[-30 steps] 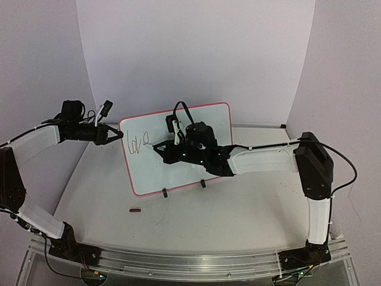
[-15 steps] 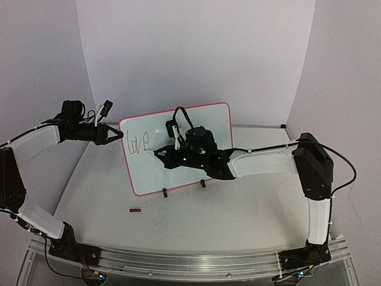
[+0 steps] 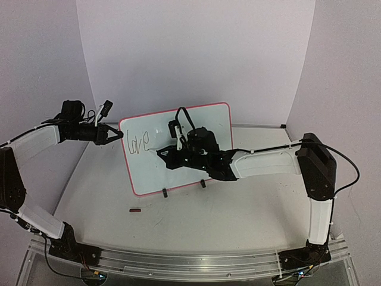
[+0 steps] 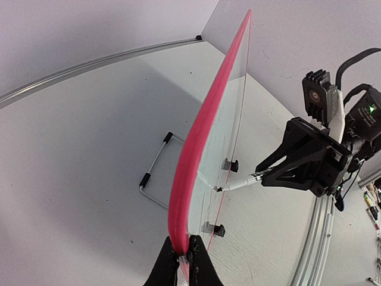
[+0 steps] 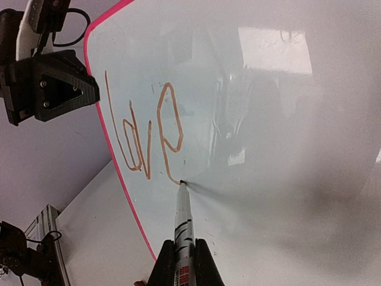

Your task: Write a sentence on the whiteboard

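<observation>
Since a second ago my right gripper (image 3: 164, 154) has slid a little down and to the right across the whiteboard (image 3: 208, 122). That arm's elbow has nudged right too. My left gripper (image 3: 117, 136) has not moved, nor has the board.

My right fingers are pressed tight on a marker (image 5: 183, 220), white barrel with a dark tip. The tip touches the board face at the end of the tail of the last letter. The left wrist view shows the same contact from the board's edge.

My left gripper is clamped on the red-pink frame at the board's upper left corner, one finger on each side of the rim.

The whiteboard stands upright and slightly tilted on the tabletop (image 3: 250, 208), nearer the far edge and left of middle. It rests on two black clip feet (image 3: 164, 192), with a wire stand (image 4: 156, 173) behind it.

Of the sentence (image 3: 137, 143) only "love" is written so far, in thin brownish strokes near the board's upper left corner. The rest of the face is bare and glossy.

A small dark piece (image 3: 136, 210) lies on the tabletop in front of the board's lower left corner, apart from it. I cannot tell what it is.
</observation>
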You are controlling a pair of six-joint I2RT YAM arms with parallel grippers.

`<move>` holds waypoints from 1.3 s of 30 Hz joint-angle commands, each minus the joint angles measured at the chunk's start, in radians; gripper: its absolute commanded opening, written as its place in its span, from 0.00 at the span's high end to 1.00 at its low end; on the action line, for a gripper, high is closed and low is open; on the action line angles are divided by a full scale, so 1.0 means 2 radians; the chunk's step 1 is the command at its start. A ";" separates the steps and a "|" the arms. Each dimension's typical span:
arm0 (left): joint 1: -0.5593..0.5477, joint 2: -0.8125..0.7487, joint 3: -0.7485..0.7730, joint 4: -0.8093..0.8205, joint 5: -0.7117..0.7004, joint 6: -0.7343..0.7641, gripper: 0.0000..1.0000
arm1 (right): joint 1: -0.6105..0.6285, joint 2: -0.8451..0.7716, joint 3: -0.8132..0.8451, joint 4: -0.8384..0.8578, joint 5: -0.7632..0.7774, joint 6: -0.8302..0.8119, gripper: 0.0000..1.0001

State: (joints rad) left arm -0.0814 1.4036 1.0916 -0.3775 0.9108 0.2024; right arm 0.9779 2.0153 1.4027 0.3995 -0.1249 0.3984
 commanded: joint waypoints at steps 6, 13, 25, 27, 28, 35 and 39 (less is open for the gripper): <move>0.001 -0.001 0.013 -0.019 -0.031 0.016 1.00 | -0.008 -0.023 -0.011 0.000 0.049 -0.004 1.00; 0.001 0.000 0.013 -0.020 -0.032 0.016 1.00 | -0.009 -0.032 -0.010 0.001 0.008 -0.013 1.00; 0.001 -0.005 0.011 -0.019 -0.033 0.015 1.00 | -0.011 -0.127 -0.048 -0.041 -0.058 -0.056 1.00; 0.001 -0.006 0.010 -0.019 -0.033 0.014 1.00 | -0.018 -0.139 -0.057 -0.045 -0.062 -0.056 1.00; 0.001 -0.007 0.010 -0.018 -0.033 0.014 1.00 | -0.023 -0.142 -0.060 -0.045 -0.067 -0.056 1.00; 0.001 -0.008 0.009 -0.019 -0.035 0.014 1.00 | -0.044 -0.123 -0.056 -0.045 -0.094 -0.057 1.00; 0.001 -0.006 0.009 -0.020 -0.036 0.014 1.00 | -0.050 -0.103 -0.045 -0.045 -0.094 -0.056 1.00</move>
State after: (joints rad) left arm -0.0814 1.4014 1.0916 -0.3840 0.9127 0.2066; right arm 0.8849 1.7646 1.2874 0.3120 -0.2875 0.2978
